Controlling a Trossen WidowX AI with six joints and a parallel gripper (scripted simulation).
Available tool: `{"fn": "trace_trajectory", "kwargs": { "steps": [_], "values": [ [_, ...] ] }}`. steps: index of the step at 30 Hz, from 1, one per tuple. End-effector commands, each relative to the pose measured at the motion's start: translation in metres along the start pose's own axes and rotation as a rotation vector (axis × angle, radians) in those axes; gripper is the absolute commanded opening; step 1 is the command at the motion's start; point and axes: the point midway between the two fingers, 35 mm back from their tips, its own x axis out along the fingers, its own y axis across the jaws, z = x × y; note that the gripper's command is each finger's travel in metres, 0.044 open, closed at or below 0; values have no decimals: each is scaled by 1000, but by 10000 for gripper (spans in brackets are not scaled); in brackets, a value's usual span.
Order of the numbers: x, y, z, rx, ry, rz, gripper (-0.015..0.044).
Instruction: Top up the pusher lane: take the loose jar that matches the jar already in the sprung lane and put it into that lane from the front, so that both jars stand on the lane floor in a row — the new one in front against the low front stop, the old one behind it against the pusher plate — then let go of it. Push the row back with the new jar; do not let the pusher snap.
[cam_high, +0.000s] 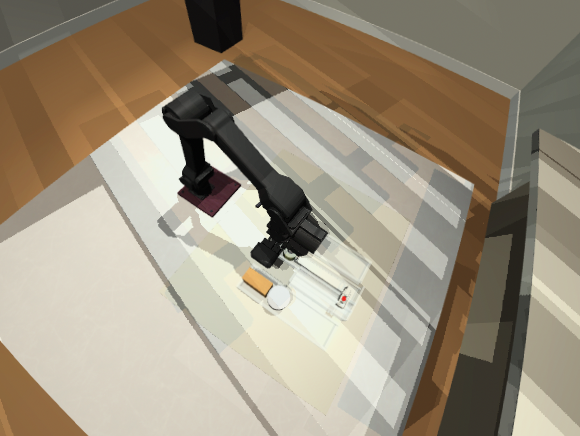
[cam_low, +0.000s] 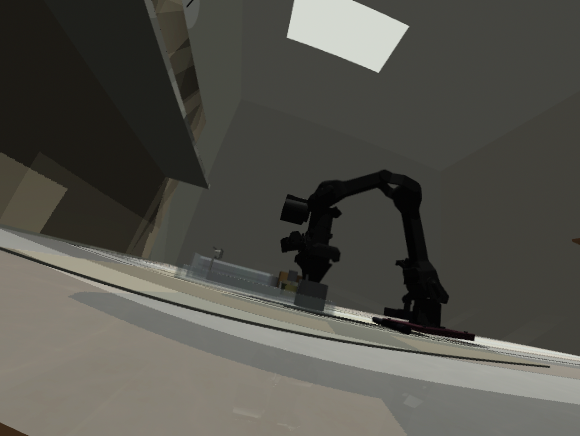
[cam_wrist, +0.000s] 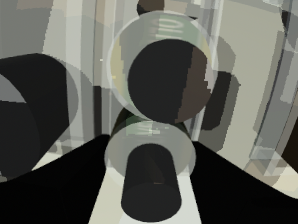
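The clear jar (cam_wrist: 150, 175) sits clamped between the fingers at the front end of the transparent lane (cam_high: 325, 287), with a second clear jar (cam_wrist: 162, 72) directly beyond it. An orange block (cam_high: 257, 281) and white-lidded jar (cam_high: 278, 298) rest in the neighbouring lane of the clear tray

Top view bright, patchy light bands across worktop (cam_high: 150, 310), arm shadow falling left, exterior dim and backlit, wrist view coarse, blocky
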Motion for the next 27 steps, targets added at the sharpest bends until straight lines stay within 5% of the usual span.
{"fn": "trace_trajectory", "kwargs": {
  "steps": [1,24,27],
  "values": [
    [0,-1,2,3,-13,-2,0],
    [0,0,-2,3,-12,-2,0],
    [0,0,-1,3,-12,-2,79]
  ]
}}
